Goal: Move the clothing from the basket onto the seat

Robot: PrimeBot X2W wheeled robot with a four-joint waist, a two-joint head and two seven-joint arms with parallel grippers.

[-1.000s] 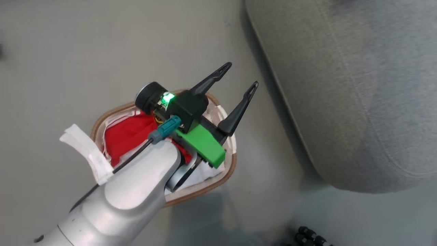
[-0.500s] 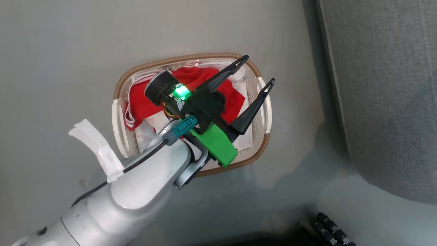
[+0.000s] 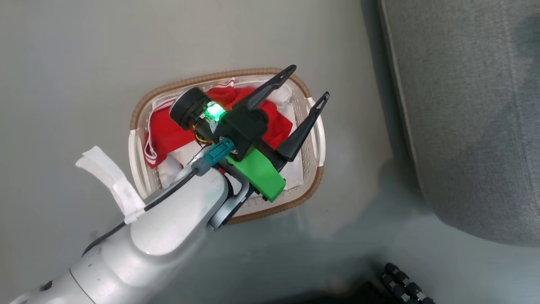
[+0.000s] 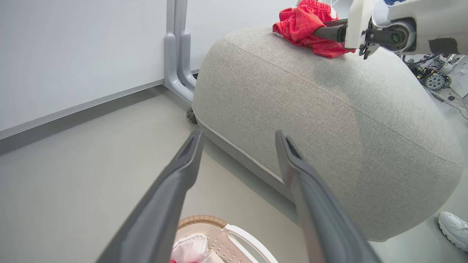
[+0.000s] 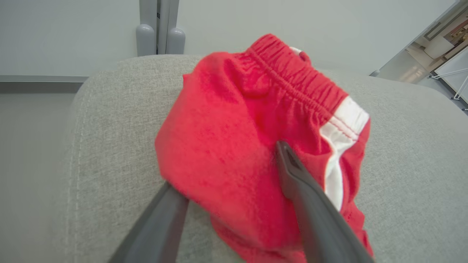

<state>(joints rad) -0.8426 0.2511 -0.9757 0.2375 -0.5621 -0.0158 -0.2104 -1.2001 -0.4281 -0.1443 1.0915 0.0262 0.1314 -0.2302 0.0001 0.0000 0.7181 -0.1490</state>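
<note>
Left gripper [image 3: 308, 81], jaws spread, hovers over the basket [image 3: 168, 86]; red clothing [image 3: 168, 133] lies beneath them. Descend squarely and pinch one piece only. Right gripper [image 5: 225, 165], jaws parted, straddles a red garment [image 5: 237, 109] on the seat [image 5: 109, 128].

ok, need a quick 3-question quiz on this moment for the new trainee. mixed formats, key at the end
1. True or false: the left tool is shut.
2. The red garment at the right tool lies: A on the seat; B on the floor; C in the left tool.
3. Fill in: more red clothing lies in the ____.

Key: 1 false, it is open and holds nothing. 2 A. 3 basket.
</note>
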